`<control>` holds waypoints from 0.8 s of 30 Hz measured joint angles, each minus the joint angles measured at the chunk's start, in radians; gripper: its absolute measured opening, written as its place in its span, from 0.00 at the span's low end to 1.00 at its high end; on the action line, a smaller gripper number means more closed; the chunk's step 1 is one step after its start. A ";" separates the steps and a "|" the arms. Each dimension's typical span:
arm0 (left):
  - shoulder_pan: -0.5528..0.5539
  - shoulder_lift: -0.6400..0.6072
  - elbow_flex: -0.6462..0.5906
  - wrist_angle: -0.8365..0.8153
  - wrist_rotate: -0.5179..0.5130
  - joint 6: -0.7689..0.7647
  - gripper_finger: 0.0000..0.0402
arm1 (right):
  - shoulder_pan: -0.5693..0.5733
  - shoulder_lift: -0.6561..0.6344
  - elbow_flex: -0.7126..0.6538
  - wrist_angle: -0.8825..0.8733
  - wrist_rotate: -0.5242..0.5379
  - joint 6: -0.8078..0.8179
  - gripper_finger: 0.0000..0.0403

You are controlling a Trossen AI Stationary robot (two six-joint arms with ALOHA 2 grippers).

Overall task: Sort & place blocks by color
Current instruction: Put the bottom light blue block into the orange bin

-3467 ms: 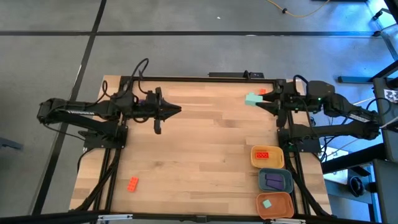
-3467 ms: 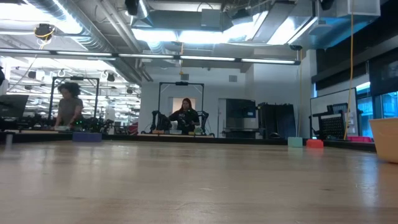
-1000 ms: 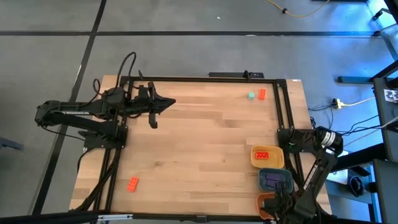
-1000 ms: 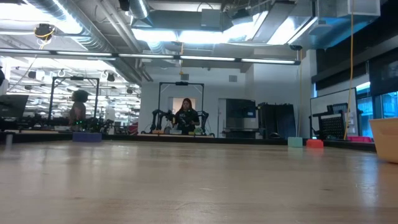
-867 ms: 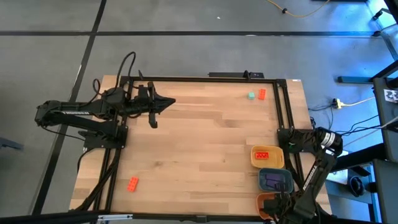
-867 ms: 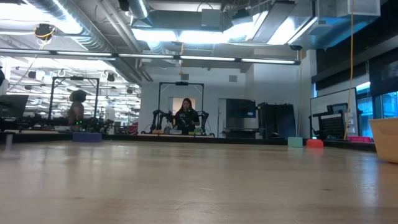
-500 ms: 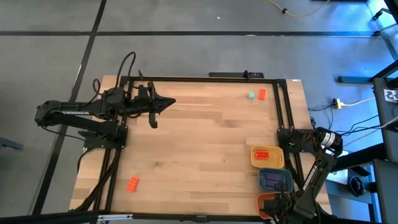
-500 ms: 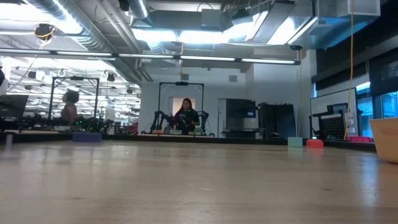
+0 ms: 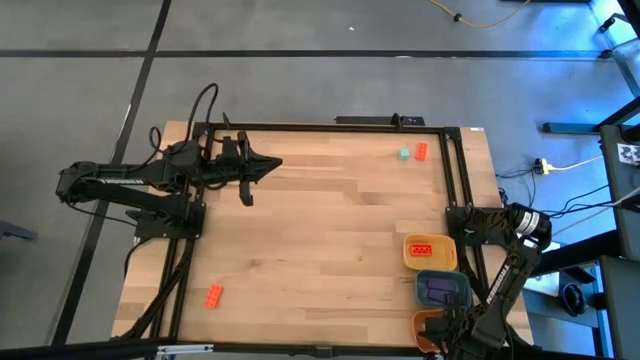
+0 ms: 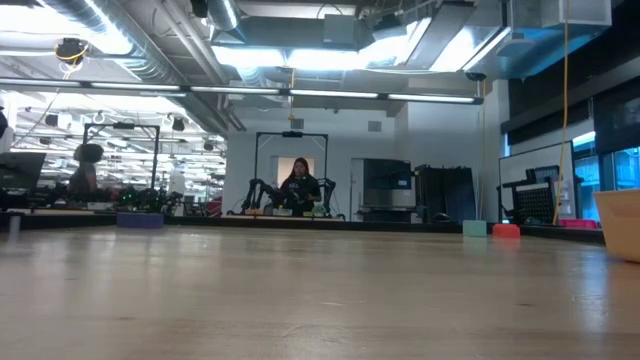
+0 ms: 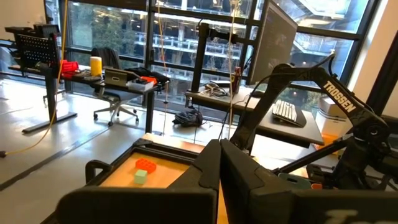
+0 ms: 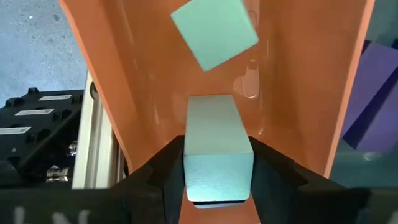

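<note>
Placement step in hand: right gripper point(image 12: 217, 180) clamped on a teal-green block point(image 12: 217, 158), poised inside the orange tray point(image 12: 118, 93) at the table's near right corner, just beside a second teal block point(image 12: 214, 31) already lying there. Next move judged to call for opening the jaws over bare tray floor, then lifting clear. Left gripper point(image 9: 270, 165) closed and empty, waiting over the far left of the table point(image 9: 320, 230); remaining orange-red block point(image 9: 213, 295) near the front left edge.

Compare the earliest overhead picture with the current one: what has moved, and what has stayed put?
The right gripper swung from the table's far corner to the orange tray, carrying a teal block, now clamped above the teal block lying there. The left gripper shifted slightly. The loose orange-red block stayed.
</note>
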 joint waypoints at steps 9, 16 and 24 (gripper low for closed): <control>0.000 0.000 0.000 0.000 0.000 0.000 0.00 | 0.000 0.006 -0.005 0.024 0.041 0.001 0.51; 0.000 0.000 0.000 0.000 0.000 0.000 0.00 | 0.000 0.008 -0.006 0.022 0.036 0.001 0.60; 0.000 0.000 0.000 0.000 0.000 0.000 0.00 | 0.000 0.008 -0.004 0.021 0.027 0.001 0.61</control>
